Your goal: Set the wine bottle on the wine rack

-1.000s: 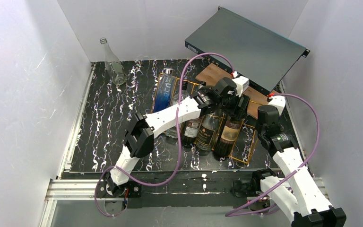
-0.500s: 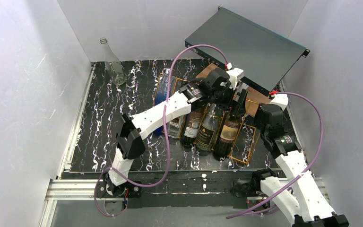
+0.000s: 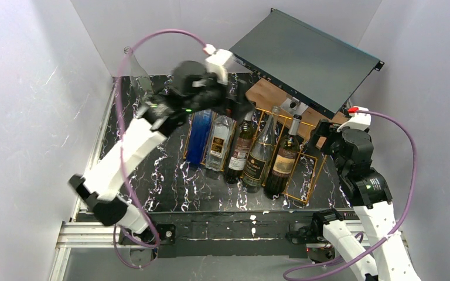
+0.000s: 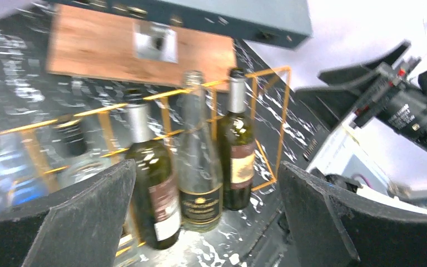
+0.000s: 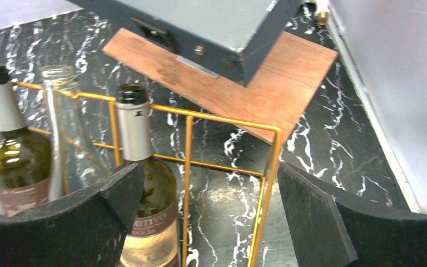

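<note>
The wine rack [image 3: 310,175] is an orange-gold wire frame on the black marbled table. Several bottles lie in its slots. The rightmost is a dark wine bottle [image 3: 284,161] with a cream and brown label, also the wine bottle [image 5: 144,194] in the right wrist view and the wine bottle [image 4: 236,150] in the left wrist view. The slot right of it holds nothing. My left gripper [image 3: 238,109] hangs open above the bottle necks, touching none; its fingers [image 4: 83,222] frame the bottles from above. My right gripper [image 3: 321,136] is open beside the rack's right end [image 5: 267,172].
A brown wooden board [image 3: 269,93] lies behind the rack with a grey metal box [image 3: 304,55] leaning over it. A clear glass bottle [image 3: 137,76] stands at the back left. White walls close in on three sides. A blue bottle [image 3: 201,137] fills the rack's left slot.
The left gripper opened and drew off the bottle neck. The left arm rose and swung back to the left; the right gripper backed off to the right. The bottles stayed in the rack.
</note>
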You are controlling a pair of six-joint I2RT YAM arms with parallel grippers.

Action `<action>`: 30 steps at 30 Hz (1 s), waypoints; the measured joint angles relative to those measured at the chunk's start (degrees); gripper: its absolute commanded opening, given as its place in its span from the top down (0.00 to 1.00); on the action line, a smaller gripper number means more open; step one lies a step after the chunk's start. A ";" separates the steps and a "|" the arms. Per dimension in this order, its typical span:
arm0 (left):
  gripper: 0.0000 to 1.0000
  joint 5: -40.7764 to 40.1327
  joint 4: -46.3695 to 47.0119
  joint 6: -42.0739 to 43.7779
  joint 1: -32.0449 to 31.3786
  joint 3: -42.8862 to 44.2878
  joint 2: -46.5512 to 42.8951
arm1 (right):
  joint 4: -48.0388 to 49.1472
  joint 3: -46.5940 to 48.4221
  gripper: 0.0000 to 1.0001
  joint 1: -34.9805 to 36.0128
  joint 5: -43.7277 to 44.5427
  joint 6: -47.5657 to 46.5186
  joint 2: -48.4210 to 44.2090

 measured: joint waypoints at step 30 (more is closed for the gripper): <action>0.02 -14.25 9.05 -5.07 42.97 -29.57 -21.40 | -0.52 8.41 0.02 0.04 -40.94 5.66 9.73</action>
